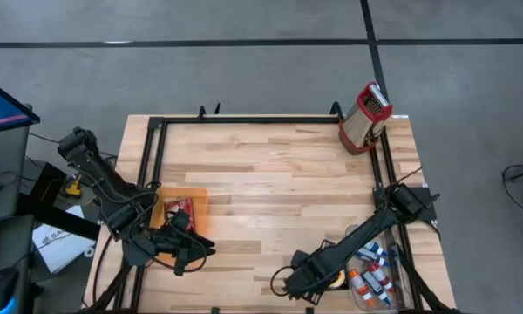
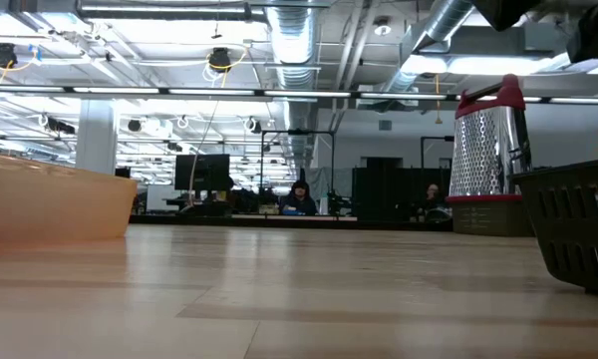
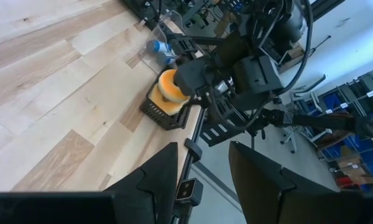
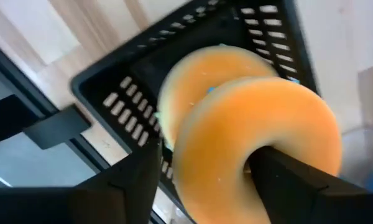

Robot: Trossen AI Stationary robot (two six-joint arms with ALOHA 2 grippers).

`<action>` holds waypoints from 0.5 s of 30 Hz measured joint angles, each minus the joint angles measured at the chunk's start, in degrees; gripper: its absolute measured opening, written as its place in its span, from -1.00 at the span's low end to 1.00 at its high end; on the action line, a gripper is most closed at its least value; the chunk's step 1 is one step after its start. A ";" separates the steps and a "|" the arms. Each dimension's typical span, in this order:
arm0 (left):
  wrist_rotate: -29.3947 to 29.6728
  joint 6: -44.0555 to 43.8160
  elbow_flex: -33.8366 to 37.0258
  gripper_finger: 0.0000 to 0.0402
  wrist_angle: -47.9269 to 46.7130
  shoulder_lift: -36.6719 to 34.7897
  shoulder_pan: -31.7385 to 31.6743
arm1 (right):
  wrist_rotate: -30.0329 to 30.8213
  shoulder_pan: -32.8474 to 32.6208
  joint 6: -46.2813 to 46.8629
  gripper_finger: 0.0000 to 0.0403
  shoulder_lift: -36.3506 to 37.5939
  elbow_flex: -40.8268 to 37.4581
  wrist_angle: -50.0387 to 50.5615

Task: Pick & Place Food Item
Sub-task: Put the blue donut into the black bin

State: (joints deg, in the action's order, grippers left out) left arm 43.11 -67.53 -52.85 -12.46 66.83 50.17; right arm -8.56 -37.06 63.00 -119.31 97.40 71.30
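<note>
Gripping a donut (image 4: 261, 137) with the right pincer (image 4: 205, 183). Closed down to the thickness of the ring, with one finger through the hole and the other pressed against the outer edge. Held right at the fingertips, tilted, over a black basket (image 4: 105, 93) directly beyond the pincer. Deeper in the basket, past the donut and farther from the fingers, a paler round (image 4: 186, 93), partly covered; cannot tell what it is.

From above, working at the near edge of the table (image 1: 279, 174), right of centre, with the arm reaching in from the right side. Just beside the basket, back along the arm from the pincer, a clear bin (image 1: 379, 270) with small tubes inside. Well away from the right pincer, at the far right corner, a red-topped grater (image 1: 366, 118) standing upright.

Across the table to the right pincer's left, an orange tray (image 1: 199, 196) with something red in it. Just beside that tray, on its near side, the left pincer (image 3: 205, 180): fingers partly open, holding nothing, pointed across the boards toward the right pincer and the basket. Well apart from the donut.

Far beyond the table, in the room seen from table height, a person (image 2: 300, 194) sitting at a desk.
</note>
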 joint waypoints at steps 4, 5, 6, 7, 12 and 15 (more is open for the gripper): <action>0.00 0.00 -0.01 -0.30 0.00 0.00 0.00 | 0.04 0.02 -0.07 -0.11 0.07 0.16 -0.40; 0.00 -0.01 -0.01 -0.30 0.01 0.00 0.00 | -0.13 0.02 -0.40 -0.19 0.07 0.45 -0.40; 0.02 -0.02 0.01 -0.30 -0.01 0.00 0.00 | -0.20 0.02 -0.95 -0.27 0.07 1.09 -0.86; 0.02 -0.02 0.01 -0.30 0.00 0.00 0.00 | -0.26 0.08 -1.54 -0.34 0.07 2.09 -1.89; 0.02 -0.02 0.01 -0.30 -0.01 0.00 0.00 | 1.17 1.16 -3.52 -0.49 0.15 6.22 -6.53; 0.02 -0.04 0.01 -0.30 0.02 0.00 0.00 | 1.25 1.85 -4.11 -0.42 -0.01 6.29 -5.23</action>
State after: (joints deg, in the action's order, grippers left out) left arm 43.13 -67.57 -52.84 -12.45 66.83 50.17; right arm -7.31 -35.20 58.89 -119.31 103.69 66.07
